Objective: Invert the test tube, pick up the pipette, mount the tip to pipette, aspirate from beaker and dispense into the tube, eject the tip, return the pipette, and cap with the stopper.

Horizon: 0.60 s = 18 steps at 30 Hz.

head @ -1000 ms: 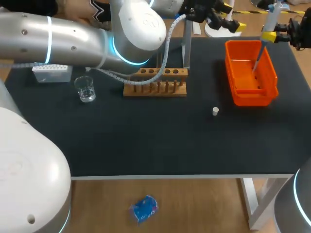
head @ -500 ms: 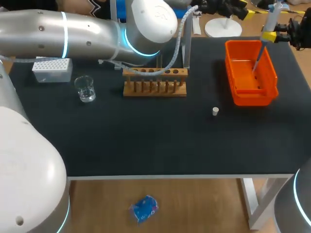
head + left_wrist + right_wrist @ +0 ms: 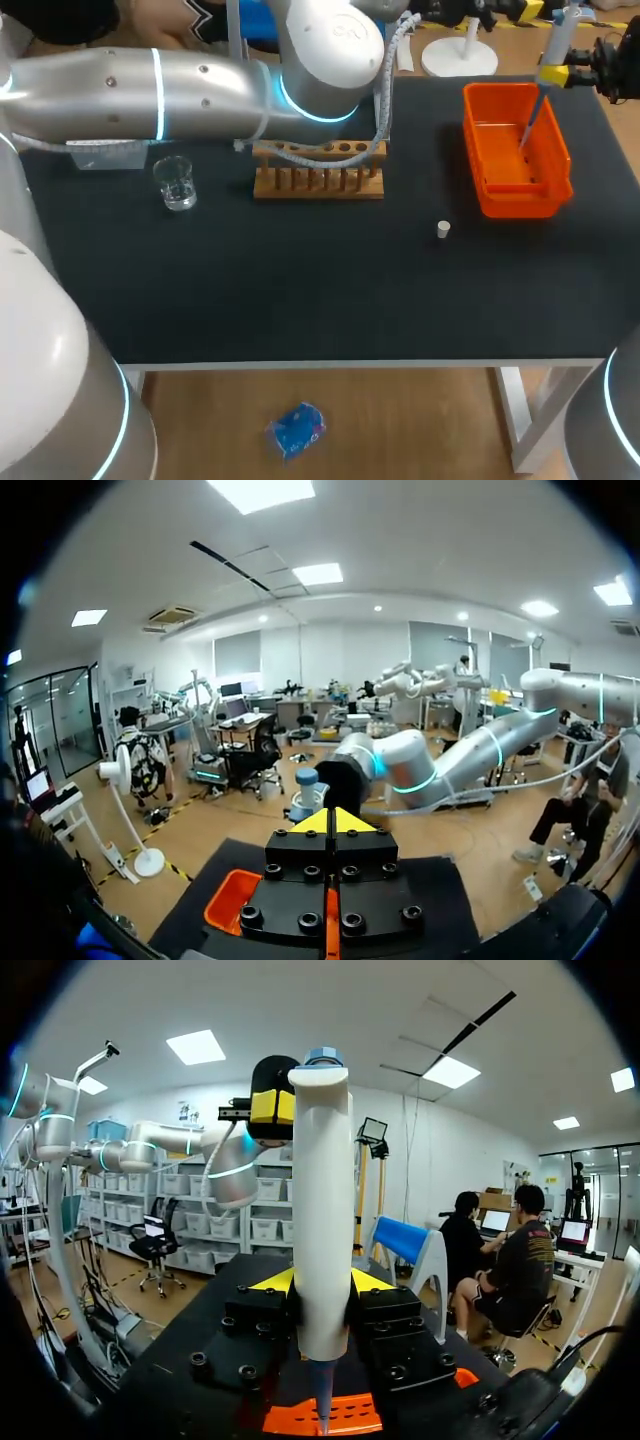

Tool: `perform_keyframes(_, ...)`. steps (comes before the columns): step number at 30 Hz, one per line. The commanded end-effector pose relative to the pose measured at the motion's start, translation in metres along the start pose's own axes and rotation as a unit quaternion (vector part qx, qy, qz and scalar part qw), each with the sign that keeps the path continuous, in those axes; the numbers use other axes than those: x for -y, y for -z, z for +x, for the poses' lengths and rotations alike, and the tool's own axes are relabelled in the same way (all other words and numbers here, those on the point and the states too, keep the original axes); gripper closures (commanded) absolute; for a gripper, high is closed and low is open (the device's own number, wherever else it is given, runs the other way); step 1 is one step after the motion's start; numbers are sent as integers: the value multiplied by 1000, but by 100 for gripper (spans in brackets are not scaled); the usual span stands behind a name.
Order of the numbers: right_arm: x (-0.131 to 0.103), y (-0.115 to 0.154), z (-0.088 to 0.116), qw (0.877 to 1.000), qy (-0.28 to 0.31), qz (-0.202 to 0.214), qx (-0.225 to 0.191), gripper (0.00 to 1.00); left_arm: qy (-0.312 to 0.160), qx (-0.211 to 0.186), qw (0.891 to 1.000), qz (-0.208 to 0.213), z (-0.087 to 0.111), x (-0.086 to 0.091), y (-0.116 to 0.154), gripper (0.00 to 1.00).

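My right gripper (image 3: 562,72) is shut on the white pipette (image 3: 556,40), which it holds upright at the table's back right. The pipette's thin tip (image 3: 528,120) points down into the orange bin (image 3: 500,195). In the right wrist view the pipette (image 3: 322,1210) stands between the yellow tips of this gripper (image 3: 322,1282). My left arm stretches across the back of the table. Its gripper (image 3: 505,8) is shut on nothing (image 3: 333,822) and stands close beside the pipette's blue top (image 3: 308,778). The small white stopper (image 3: 443,229) lies on the mat.
A wooden test tube rack (image 3: 318,170) stands at the back middle, with a glass beaker (image 3: 177,183) to its left. The tip box (image 3: 100,153) is mostly hidden under my left arm. Thin upright posts (image 3: 383,105) rise just behind the rack.
My left arm has swung right and toward the back, and its gripper has gone from open to shut. The right arm and the pipette have not moved.
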State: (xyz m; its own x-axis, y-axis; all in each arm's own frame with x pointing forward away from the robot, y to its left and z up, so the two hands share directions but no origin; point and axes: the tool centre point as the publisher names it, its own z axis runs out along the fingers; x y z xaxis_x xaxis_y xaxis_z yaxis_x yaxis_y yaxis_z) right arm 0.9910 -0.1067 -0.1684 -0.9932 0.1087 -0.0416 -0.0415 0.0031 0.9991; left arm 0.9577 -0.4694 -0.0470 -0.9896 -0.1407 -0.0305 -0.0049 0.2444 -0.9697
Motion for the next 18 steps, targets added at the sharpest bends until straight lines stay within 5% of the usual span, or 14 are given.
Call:
perform_keyframes(1,0,1,-2,1000,0,0,-2,100,-4,-13,996,89,-5,0,-13,100)
perform_keyframes(11,0,1,-2,1000,0,0,-2,100,-17,-5,989,144,-11,5,-29,100)
perform_keyframes(18,0,1,-2,1000,0,0,-2,100,-17,-5,989,144,-11,5,-29,100)
